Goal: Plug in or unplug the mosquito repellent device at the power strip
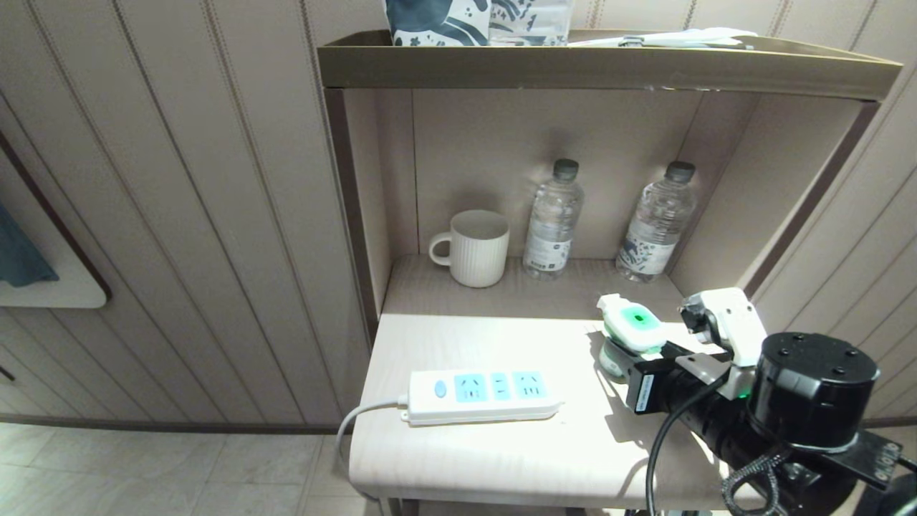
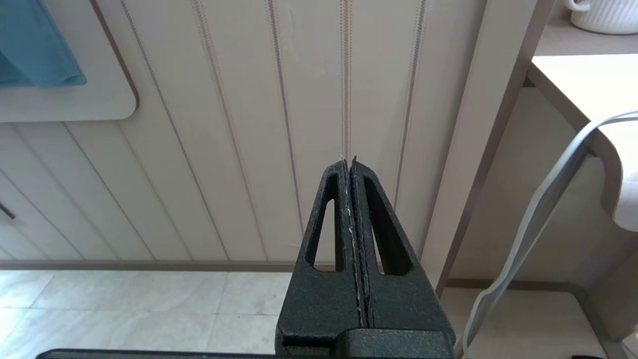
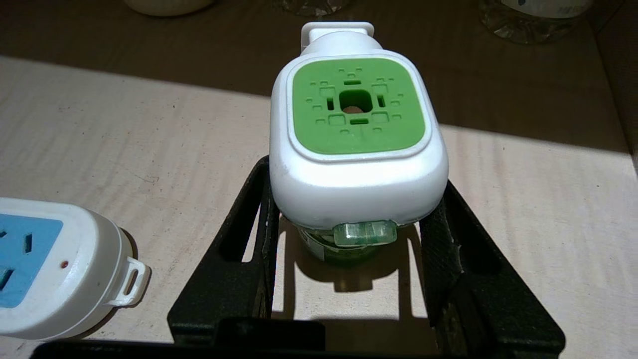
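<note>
Two things could bite you here. Your right gripper (image 3: 349, 249) has its fingers on either side of the mosquito repellent device (image 1: 630, 331), which stands on the shelf (image 1: 501, 451) to the right of the power strip (image 1: 481, 395), not plugged in. The fingers look pressed against its rounded white shell, so I'd call it grasped, but only low on the sides. A smooth, curved shell like that could slip or tilt when you lift, and then the prongs won't line up with a socket. Left gripper (image 2: 353, 209) is clenched, parked off the shelf by the wall.
</note>
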